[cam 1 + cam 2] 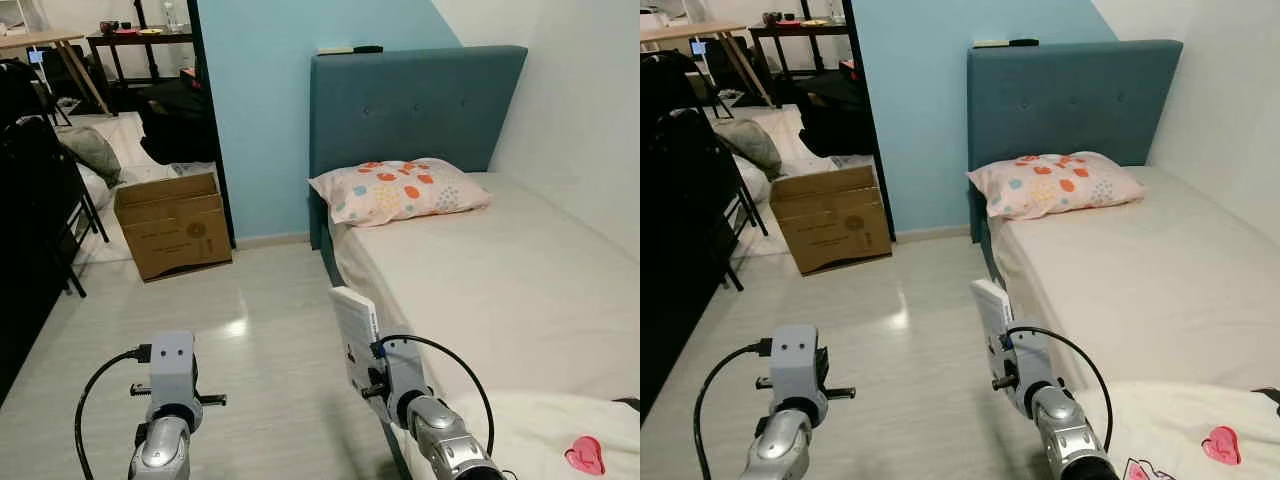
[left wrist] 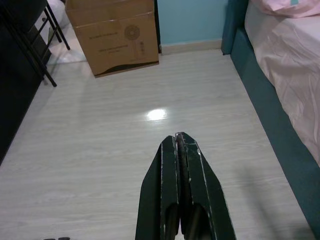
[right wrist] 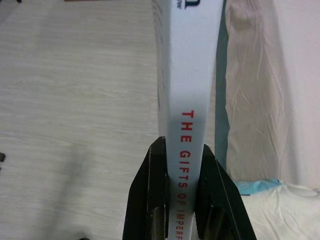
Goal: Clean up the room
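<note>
Right wrist view had the right gripper (image 3: 184, 165) clamped on a white book (image 3: 186, 75), fingers pressed to both covers, red spine lettering facing the camera. Book was held upright over pale floor (image 1: 250, 340), just beside the bed (image 1: 520, 290). Left gripper (image 2: 181, 150) hung above the floor, fingers closed together on nothing. Cardboard box (image 1: 175, 225) stood by the blue wall; patterned pillow (image 1: 400, 190) lay against the headboard.
</note>
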`<state>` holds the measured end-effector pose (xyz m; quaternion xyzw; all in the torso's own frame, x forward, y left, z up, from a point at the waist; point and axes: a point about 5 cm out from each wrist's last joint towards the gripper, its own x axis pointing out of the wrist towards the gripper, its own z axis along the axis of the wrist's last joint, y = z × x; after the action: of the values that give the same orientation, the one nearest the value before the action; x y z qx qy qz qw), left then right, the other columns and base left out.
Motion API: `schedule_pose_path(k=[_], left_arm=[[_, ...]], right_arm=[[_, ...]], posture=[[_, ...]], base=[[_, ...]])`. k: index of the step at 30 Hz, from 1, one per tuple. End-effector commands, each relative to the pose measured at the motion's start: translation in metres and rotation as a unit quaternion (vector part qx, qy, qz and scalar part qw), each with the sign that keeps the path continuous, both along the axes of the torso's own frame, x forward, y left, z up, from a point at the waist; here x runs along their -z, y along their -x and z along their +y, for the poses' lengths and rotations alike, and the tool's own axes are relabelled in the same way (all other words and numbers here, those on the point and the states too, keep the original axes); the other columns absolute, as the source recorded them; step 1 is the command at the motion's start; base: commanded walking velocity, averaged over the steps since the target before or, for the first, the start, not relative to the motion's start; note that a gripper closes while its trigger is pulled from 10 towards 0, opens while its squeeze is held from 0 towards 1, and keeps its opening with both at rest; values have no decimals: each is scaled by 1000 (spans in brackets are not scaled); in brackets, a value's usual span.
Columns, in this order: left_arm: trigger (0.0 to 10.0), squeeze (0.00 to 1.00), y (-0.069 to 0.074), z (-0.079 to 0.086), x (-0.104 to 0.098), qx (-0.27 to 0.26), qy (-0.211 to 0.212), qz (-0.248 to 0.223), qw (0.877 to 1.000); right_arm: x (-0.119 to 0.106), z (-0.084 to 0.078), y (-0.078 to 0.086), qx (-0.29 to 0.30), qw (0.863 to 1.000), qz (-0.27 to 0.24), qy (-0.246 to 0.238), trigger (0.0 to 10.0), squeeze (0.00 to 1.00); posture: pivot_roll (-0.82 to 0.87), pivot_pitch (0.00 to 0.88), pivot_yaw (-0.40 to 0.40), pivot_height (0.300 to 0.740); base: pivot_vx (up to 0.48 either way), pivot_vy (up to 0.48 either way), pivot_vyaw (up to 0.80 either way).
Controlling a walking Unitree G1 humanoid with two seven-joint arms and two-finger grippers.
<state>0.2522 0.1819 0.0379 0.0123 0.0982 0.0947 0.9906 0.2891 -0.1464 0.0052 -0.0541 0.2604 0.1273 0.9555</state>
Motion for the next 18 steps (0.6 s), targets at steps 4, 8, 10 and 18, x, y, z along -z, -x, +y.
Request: schedule_pose_path(k=[4, 8, 10, 18], left_arm=[[10000, 0, 0, 0, -4, 3, 4, -10, 1000], [10000, 0, 0, 0, -4, 5, 4, -11, 1000], [10000, 0, 0, 0, -5, 5, 4, -11, 1000], [10000, 0, 1, 2, -5, 6, 0, -12, 1000]], right_arm=[[-6, 3, -6, -1, 1000, -22, -2, 10000, 0], [-5, 3, -6, 0, 1000, -21, -1, 10000, 0], [-5, 3, -6, 1, 1000, -21, -1, 10000, 0], [-4, 5, -6, 3, 1000, -21, -1, 10000, 0]], posture=[[-50, 0, -9, 740], [-49, 0, -8, 740], [-49, 0, -8, 740], [-43, 0, -9, 740]], base=[[332, 0, 0], [352, 0, 0], [351, 0, 0], [348, 0, 0]])
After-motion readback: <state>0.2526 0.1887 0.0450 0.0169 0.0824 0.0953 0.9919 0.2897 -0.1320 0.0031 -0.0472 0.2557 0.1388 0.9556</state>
